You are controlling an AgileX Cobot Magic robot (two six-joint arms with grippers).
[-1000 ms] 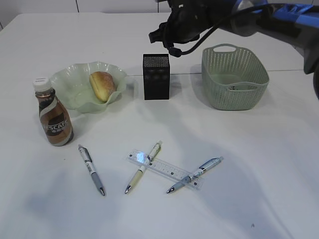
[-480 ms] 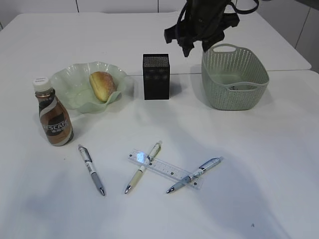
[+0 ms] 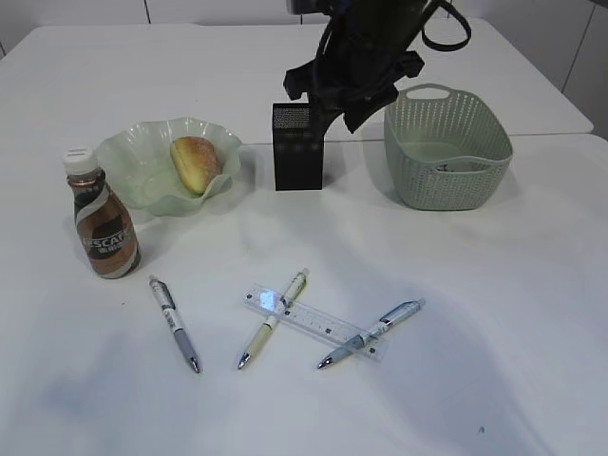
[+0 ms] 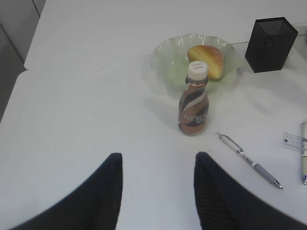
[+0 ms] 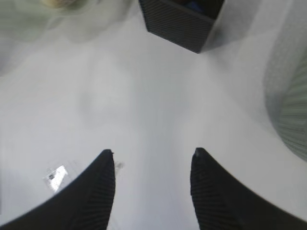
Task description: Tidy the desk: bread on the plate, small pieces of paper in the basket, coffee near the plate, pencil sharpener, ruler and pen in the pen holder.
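Observation:
The bread (image 3: 195, 161) lies in the plate (image 3: 142, 133), and the coffee (image 3: 104, 228) stands just in front of it. The pen holder (image 3: 297, 152) and the basket (image 3: 446, 147) stand at the back, with a pale scrap of paper (image 3: 462, 166) inside the basket. Three pens (image 3: 174, 323) (image 3: 274, 318) (image 3: 370, 334) and the clear ruler (image 3: 313, 323) lie on the desk. My right gripper (image 5: 152, 152) hangs open and empty above bare desk in front of the pen holder (image 5: 180, 19). My left gripper (image 4: 158, 155) is open over bare desk, short of the coffee (image 4: 194, 108). The pencil sharpener is hidden.
The desk's back edge (image 3: 190, 28) runs behind the plate. Bare white tabletop lies between the pens and the back row. The right arm (image 3: 361, 57) blocks the view above the pen holder. In the left wrist view the desk's left edge (image 4: 19, 81) drops to the floor.
The right arm has swung round at the back and its gripper has come forward, over bare desk in front of the pen holder. Its jaws stay open. Nothing on the desk has moved.

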